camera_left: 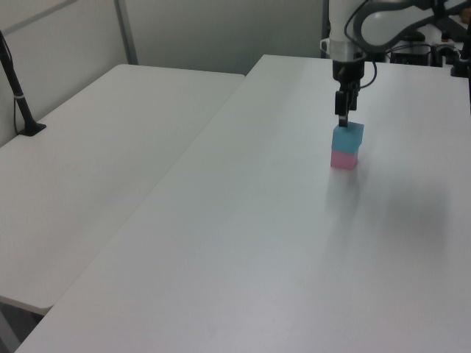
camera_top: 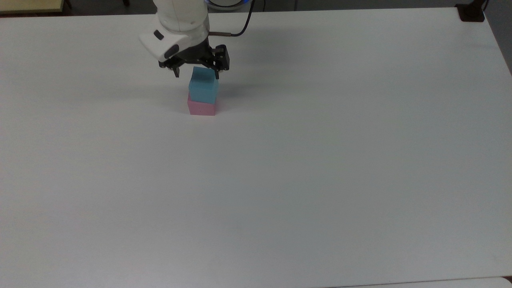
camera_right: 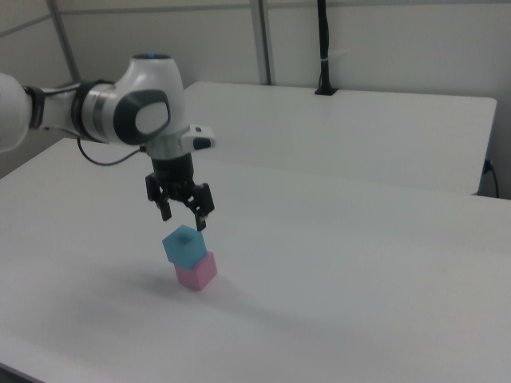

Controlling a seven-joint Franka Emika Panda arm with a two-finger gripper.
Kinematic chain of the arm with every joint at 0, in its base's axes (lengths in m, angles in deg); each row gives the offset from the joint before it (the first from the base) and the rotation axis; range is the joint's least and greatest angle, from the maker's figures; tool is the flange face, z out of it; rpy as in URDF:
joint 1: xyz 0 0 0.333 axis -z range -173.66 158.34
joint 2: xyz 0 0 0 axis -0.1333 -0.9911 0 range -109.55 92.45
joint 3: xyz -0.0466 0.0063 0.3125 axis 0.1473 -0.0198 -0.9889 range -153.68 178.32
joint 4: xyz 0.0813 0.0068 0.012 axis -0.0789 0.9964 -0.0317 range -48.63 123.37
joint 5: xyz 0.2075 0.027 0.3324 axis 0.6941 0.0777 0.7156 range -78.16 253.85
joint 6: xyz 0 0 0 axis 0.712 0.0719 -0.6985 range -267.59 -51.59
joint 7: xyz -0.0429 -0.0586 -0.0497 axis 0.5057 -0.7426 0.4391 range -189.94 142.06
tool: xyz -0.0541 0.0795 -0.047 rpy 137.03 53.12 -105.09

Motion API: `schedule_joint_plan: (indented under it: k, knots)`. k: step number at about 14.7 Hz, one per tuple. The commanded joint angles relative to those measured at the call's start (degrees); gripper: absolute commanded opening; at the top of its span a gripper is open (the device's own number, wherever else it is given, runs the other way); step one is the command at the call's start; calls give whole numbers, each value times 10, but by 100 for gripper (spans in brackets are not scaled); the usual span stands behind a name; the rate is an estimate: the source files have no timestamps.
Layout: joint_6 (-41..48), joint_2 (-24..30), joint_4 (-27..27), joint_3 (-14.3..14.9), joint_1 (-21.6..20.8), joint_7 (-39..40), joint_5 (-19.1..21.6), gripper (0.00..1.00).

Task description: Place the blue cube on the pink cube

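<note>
The blue cube (camera_top: pixel 203 90) (camera_left: pixel 347 136) (camera_right: pixel 183 244) rests on top of the pink cube (camera_top: pixel 201 108) (camera_left: pixel 344 159) (camera_right: pixel 198 271), turned slightly askew to it. The stack stands on the white table (camera_top: pixel 280 160) toward the far side in the top view. My gripper (camera_top: pixel 197 74) (camera_left: pixel 343 120) (camera_right: pixel 184 219) hovers just above the blue cube, open, with its fingers spread wider than the cube and nothing between them. It does not touch the cube.
A second white table (camera_left: pixel 96 147) (camera_right: pixel 359 128) stands beside this one. A black post (camera_left: pixel 18 95) (camera_right: pixel 323 48) is clamped to it. A dark mount (camera_top: pixel 472 12) sits at the top view's far right corner.
</note>
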Motion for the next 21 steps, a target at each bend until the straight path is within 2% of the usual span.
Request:
schedule_joint_plan:
  k: [1,3,5,8,10,13,21]
  knots:
    - [143,31,-95,4,12,-31,3,100]
    - [211,32,-144,8,19,-27,10,100]
    - [242,43,-162,14,20,-24,10,100]
    - [243,70,-168,35,9,-22,9,100]
    - [237,73,-166,53,-15,-5,5,100]
    - [195,70,-167,83,-28,71,10,100]
    - [190,68,-167,90,-40,78,28,100]
